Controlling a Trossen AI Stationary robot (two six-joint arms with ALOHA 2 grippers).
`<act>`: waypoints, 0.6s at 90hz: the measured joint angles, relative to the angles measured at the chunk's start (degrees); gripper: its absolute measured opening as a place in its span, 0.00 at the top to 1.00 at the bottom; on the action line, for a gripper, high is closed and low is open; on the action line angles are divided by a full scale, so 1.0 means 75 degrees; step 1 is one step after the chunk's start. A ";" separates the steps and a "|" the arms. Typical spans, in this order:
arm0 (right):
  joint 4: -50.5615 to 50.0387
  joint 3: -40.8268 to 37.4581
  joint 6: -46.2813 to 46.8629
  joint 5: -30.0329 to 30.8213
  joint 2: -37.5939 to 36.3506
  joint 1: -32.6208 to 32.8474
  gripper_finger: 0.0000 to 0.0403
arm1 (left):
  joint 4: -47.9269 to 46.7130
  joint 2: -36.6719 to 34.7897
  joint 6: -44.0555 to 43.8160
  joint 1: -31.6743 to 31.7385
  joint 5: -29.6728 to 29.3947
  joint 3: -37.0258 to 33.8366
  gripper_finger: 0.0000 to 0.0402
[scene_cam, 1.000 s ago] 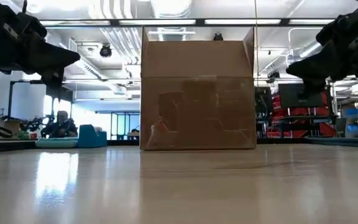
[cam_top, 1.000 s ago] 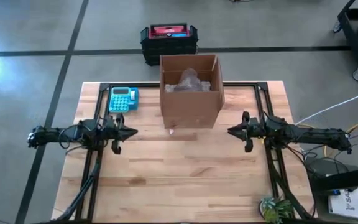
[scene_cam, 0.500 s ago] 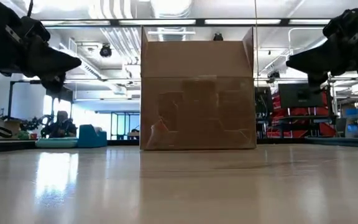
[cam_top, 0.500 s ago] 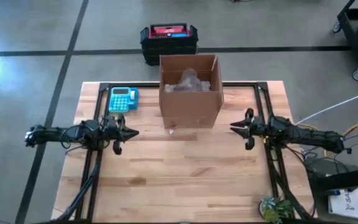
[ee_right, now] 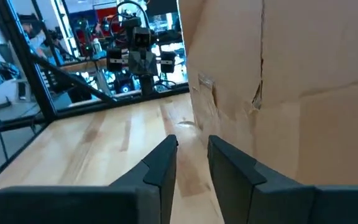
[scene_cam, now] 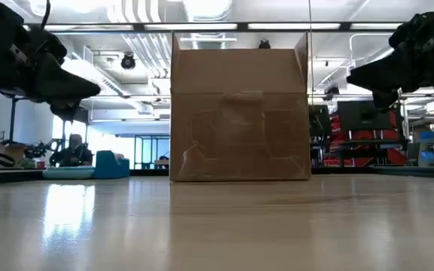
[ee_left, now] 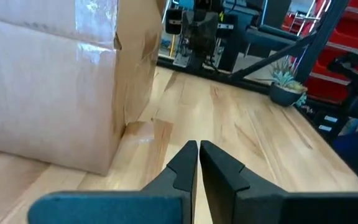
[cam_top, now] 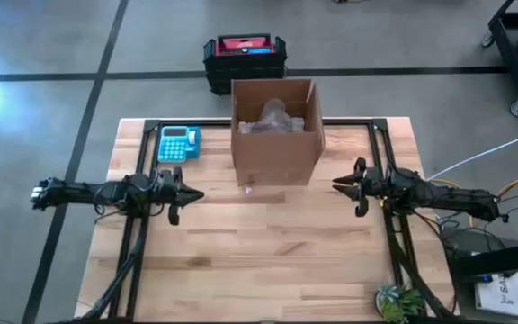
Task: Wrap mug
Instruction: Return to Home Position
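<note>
An open cardboard box [cam_top: 275,157] stands on the table's far middle. Inside it lies a pale crumpled bundle of wrap [cam_top: 275,117]; no mug shows as such. My left gripper [cam_top: 200,193] hovers left of the box, above the table, fingers shut and pointing toward the box's near left corner [ee_left: 120,124]. My right gripper [cam_top: 334,186] hovers right of the box, pointing at it, with a narrow gap between its fingers [ee_right: 160,162] and nothing in it. Both grippers hang well above the tabletop in the low view.
A teal calculator [cam_top: 178,142] lies at the table's far left. A black crate [cam_top: 245,58] stands on the floor beyond the table. A small plant [cam_top: 396,301] sits at the near right edge. Bare wood [cam_top: 259,252] spans the near half.
My left gripper has sunk a little and crept toward the box. My right gripper has barely moved. The box has stayed where it was.
</note>
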 joint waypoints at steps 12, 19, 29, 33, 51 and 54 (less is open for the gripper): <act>0.0003 0.0000 -0.0003 0.0000 0.0000 0.0000 0.86 | -0.0006 0.0191 0.0000 0.0000 0.0000 0.0003 0.98; 0.0003 0.0000 0.0000 0.0000 0.0000 0.0000 0.87 | -0.0010 0.0285 0.0000 0.0000 0.0000 0.0003 0.98; 0.0006 0.0000 -0.0001 0.0002 0.0000 -0.0001 0.89 | -0.0010 0.0424 0.0000 0.0000 0.0000 0.0006 0.98; 0.0006 0.0000 0.0000 0.0000 0.0000 0.0000 0.90 | -0.0010 0.0468 0.0000 0.0000 0.0000 0.0006 0.98; 0.0006 0.0000 -0.0002 0.0003 0.0000 0.0000 0.92 | -0.0007 0.0671 0.0000 0.0000 0.0000 0.0009 0.98; 0.0006 0.0000 -0.0001 0.0003 0.0000 0.0000 0.92 | -0.0010 0.0697 0.0000 0.0000 0.0000 0.0009 0.98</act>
